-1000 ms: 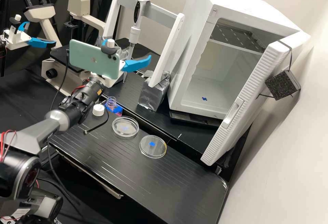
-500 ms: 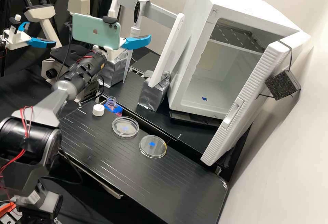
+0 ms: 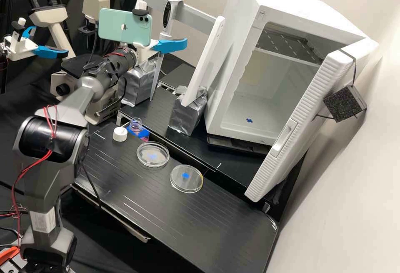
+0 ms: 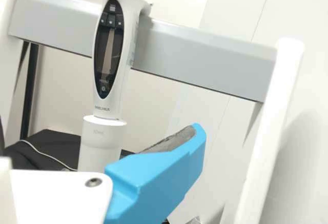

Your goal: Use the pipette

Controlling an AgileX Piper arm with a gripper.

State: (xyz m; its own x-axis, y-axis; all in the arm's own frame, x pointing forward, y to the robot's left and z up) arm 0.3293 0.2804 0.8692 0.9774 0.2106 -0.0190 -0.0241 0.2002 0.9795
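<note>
Well in front of the rack [image 3: 198, 18], two petri dishes [image 3: 143, 161] [image 3: 186, 183] are lying on the desk [image 3: 166, 219]. Closer to the rack, the claw [image 3: 163, 34] is gaping wide, holding nothing. The pipette [image 4: 102, 144] is hanging upright on the rack. Gripping well probably means centring around its white body below the rack's bar, closing gently and squarely, lifting clear, then backing straight away without knocking the rack.

Pipette [image 4: 109, 62] is showing smooth plastic, crossbar [image 4: 205, 57] is looking matt, wrap [image 3: 186, 116] is gleaming like metal (crinkled).
</note>
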